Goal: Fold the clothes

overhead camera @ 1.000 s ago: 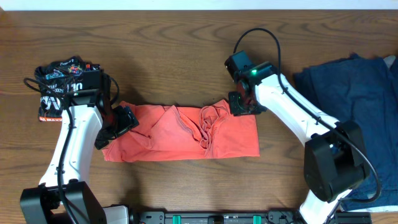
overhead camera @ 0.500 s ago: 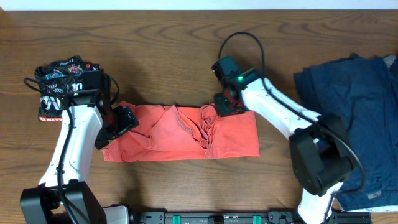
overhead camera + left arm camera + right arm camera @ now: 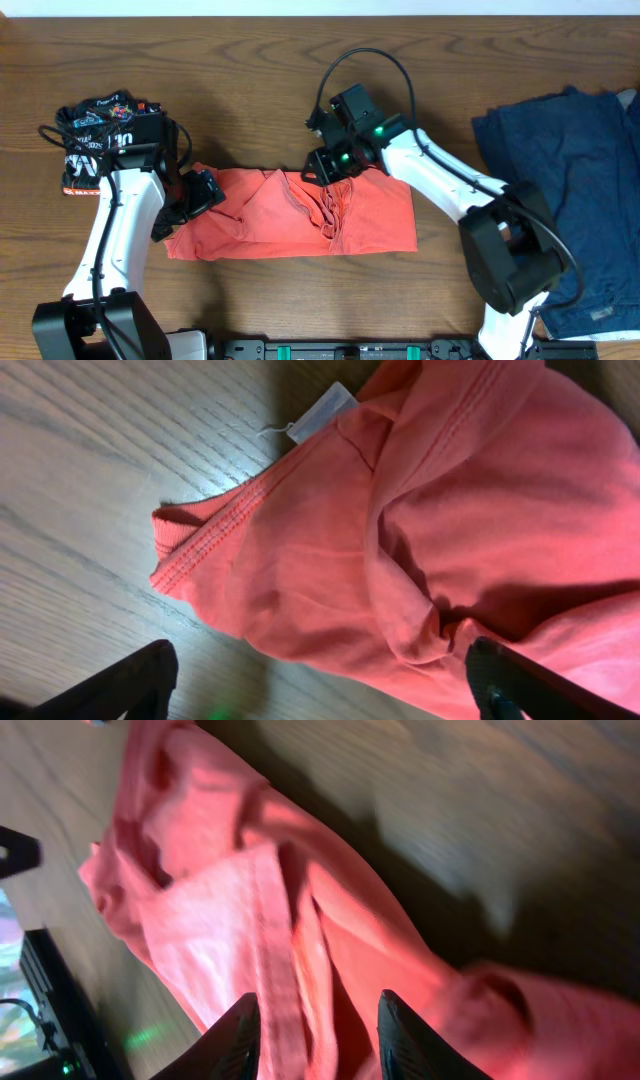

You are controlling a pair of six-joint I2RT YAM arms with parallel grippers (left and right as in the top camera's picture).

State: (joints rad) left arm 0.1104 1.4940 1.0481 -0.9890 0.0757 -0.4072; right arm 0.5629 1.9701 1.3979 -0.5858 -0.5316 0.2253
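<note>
Coral-red T-shirt [image 3: 290,225]: spread as a wide band on the wooden table [image 3: 300,60], roughly folded, wrinkles bunched in the middle. At its left end, the left gripper [image 3: 200,192], jaws spread wide over the hem corner near the white label [image 3: 322,410], clamping nothing. At its top edge, by the middle wrinkles, the right gripper [image 3: 322,172], jaws only partly apart, nothing between the fingers [image 3: 238,1035]; the red cloth lies below them. Up-left of the red shirt, a black printed shirt [image 3: 90,140], bundled. Well apart on its right, a navy shirt [image 3: 570,170], lying flat.
</note>
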